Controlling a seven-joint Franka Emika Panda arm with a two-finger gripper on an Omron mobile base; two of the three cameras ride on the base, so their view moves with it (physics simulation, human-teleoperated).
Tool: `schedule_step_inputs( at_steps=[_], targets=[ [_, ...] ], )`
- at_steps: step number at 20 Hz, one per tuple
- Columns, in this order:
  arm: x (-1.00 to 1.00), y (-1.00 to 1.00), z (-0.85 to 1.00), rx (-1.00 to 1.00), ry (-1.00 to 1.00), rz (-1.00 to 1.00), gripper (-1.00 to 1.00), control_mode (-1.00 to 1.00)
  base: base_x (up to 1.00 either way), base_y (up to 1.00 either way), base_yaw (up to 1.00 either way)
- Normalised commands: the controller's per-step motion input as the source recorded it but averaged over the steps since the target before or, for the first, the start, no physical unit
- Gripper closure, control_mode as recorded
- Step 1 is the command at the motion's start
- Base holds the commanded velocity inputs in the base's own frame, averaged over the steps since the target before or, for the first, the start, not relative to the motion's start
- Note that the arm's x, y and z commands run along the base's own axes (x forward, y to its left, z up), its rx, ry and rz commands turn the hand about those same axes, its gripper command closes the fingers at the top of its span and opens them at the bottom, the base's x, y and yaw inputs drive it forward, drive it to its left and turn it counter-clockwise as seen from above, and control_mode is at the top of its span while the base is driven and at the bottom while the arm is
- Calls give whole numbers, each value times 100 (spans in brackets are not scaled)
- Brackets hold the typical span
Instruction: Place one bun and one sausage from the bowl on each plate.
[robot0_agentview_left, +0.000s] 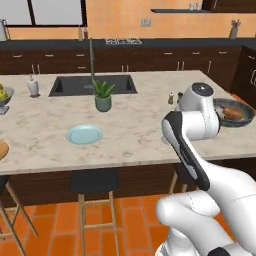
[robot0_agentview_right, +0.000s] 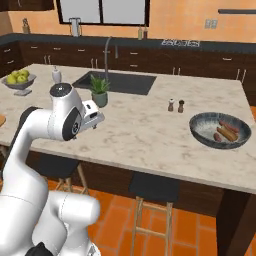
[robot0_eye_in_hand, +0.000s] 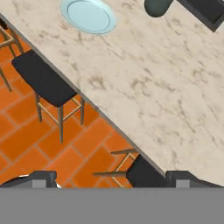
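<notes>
Left base view: the blue plate (robot0_agentview_left: 84, 134) lay on the bench (robot0_agentview_left: 135, 125), the bowl (robot0_agentview_left: 233, 113) behind the arm. Right base view: the bowl (robot0_agentview_right: 220, 130) of sausages (robot0_agentview_right: 226, 132) sat well apart from the hand. Hand view: the gripper (robot0_eye_in_hand: 109, 178) stood open and empty above the bench (robot0_eye_in_hand: 166, 100) edge, the blue plate (robot0_eye_in_hand: 88, 15) far ahead.

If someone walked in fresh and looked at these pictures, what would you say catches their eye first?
Probably the white arm rising in the foreground over the marble island. Next, the wide dark bowl near the island's right end, with sausages in it, and the pale blue plate lying bare toward the front edge. A small potted plant stands just before the sink.
</notes>
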Motion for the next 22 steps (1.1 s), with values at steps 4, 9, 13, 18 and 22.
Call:
schedule_step_inputs(
  at_steps=[4, 9, 13, 18, 22],
  targets=[
    [0, 0, 0, 0, 0, 0, -100, 100, 48, -100, -10],
    [0, 0, 0, 0, 0, 0, -100, 100, 40, -100, -10],
    [14, -50, -16, 2, 11, -3, -100, -100, 14, -50, -3],
    [16, -71, -16, 7, 23, -9, -100, -100, 0, 0, 0],
    [88, -87, -32, -3, 22, -18, -100, -100, 0, 0, 0]
  ],
)
